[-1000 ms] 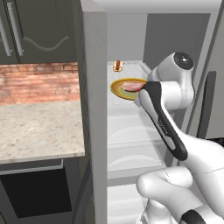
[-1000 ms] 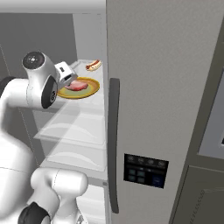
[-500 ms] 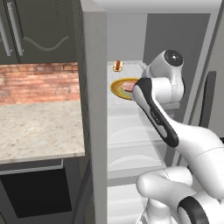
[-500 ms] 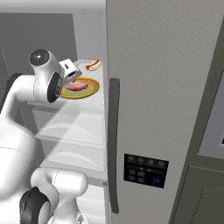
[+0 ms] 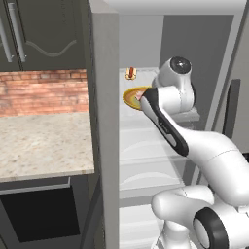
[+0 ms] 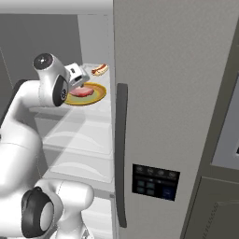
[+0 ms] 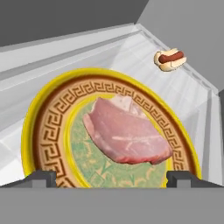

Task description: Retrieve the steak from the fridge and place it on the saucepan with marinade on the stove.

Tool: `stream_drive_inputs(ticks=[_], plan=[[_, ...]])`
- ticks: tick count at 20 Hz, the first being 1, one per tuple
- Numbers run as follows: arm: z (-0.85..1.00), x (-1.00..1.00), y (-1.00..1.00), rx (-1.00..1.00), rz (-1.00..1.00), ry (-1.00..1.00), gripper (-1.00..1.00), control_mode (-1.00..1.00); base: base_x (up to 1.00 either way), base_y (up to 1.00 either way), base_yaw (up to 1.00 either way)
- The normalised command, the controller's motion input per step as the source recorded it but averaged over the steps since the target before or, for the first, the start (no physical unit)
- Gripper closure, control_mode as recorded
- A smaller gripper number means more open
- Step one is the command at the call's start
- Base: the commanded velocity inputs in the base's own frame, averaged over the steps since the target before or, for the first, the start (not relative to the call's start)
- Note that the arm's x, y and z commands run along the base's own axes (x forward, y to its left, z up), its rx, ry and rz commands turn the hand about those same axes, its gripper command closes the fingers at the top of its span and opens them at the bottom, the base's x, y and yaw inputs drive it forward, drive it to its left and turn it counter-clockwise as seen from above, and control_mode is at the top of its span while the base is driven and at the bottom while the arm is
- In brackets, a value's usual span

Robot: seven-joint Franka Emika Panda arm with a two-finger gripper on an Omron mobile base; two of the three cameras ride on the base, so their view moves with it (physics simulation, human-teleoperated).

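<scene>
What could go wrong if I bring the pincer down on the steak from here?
1. The steak lies flat on the yellow-rimmed plate, so the open pincer may clamp or drag the plate rim instead.
2. The plate sits on a glass shelf in the fridge; a push could slide it back toward the hot dog.
3. The arm is deep in the compartment, so the shelf above may block lifting.

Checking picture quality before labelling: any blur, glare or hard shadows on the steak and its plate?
Hand view: steak sharp, evenly lit, with no glare; plate pattern crisp. Right base view: the gripper hangs over the steak, no hard shadow under it. Left base view: the arm hides most of the plate.
</scene>
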Motion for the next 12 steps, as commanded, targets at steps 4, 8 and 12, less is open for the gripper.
stream_drive_inputs(ticks=[4, 8, 12], plan=[[-0.17, 0.18, 0.0, 0.0, -0.03, -0.02, -1.0, -1.0, 0.0, 0.0, 0.0], [0.0, 0.14, 0.06, 0.0, 0.0, 0.0, -1.0, -1.0, 0.0, 0.0, 0.0], [0.0, 0.16, 0.05, 0.0, 0.0, 0.0, -1.0, -1.0, 0.0, 0.0, 0.0]])
